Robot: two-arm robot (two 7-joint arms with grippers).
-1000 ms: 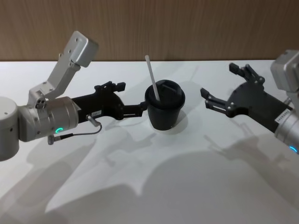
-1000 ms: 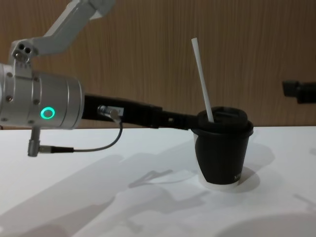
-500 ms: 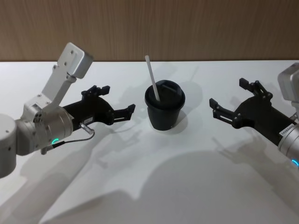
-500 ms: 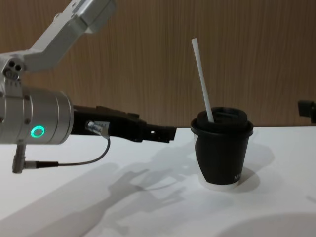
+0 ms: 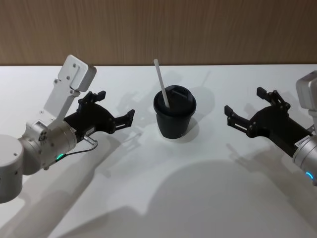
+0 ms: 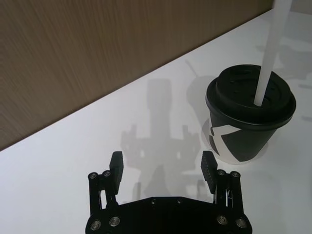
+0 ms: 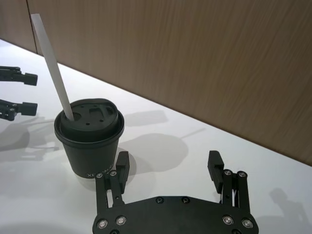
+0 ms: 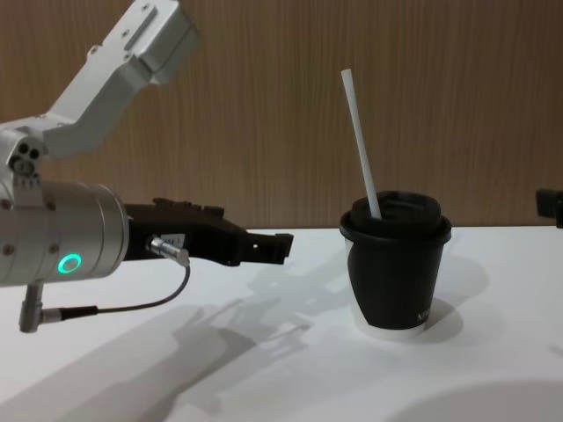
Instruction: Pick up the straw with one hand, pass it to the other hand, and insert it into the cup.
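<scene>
The black lidded cup (image 5: 174, 119) stands upright at the table's middle, with the white straw (image 5: 161, 82) sticking out of its lid and leaning slightly left. My left gripper (image 5: 117, 105) hovers open to the cup's left, a short gap away, holding nothing. My right gripper (image 5: 243, 101) is open and empty, farther off to the cup's right. From the side, the straw (image 8: 359, 141) rises about a cup's height above the lid of the cup (image 8: 396, 272). The left wrist view has the open left gripper (image 6: 162, 165) facing the cup (image 6: 248, 122); the right wrist view has the open right gripper (image 7: 168, 163) facing the cup (image 7: 90, 141).
The white table (image 5: 163, 188) stretches wide around the cup, with arm shadows across it. A wood-panelled wall (image 5: 198, 29) closes off the table's far edge.
My left gripper has drawn back leftward, away from the cup. My right gripper has pulled back a little to the right. The straw stays standing in the cup.
</scene>
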